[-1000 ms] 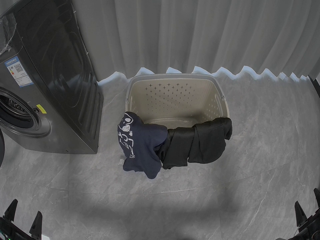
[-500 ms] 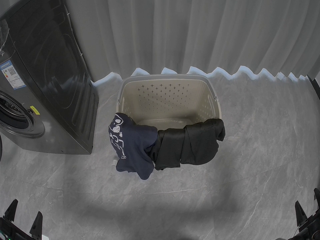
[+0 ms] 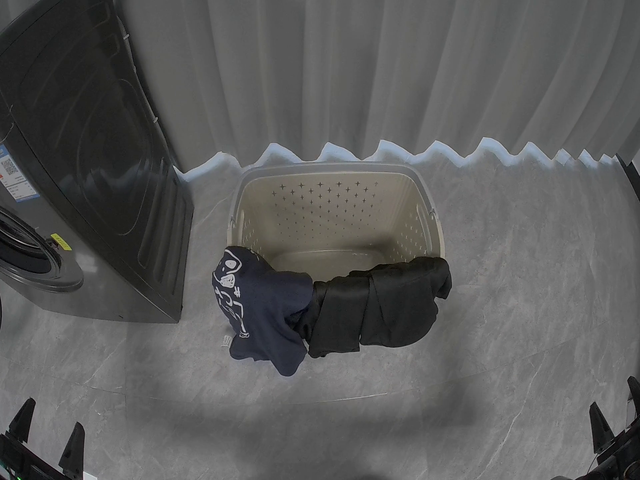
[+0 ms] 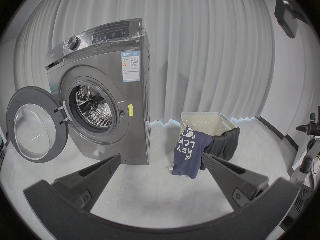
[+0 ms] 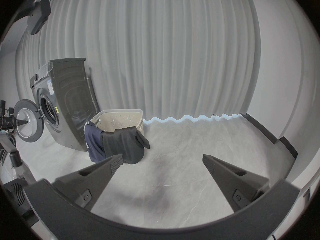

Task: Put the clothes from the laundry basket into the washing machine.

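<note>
Left gripper and right gripper both spread, holding nothing; navy shirt and black garment drape over laundry basket front rim, probably soft, light, floppy, so pinch bunched fabric at the rim.

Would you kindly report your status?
Left gripper open, right gripper open, empty. Navy garment, black garment draped over laundry basket rim. Washing machine door open.

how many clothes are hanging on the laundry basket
2. A navy printed garment drapes over the near rim of the laundry basket, toward the washing machine; a black garment hangs beside it, touching it. The black folds could hide another piece.
</note>
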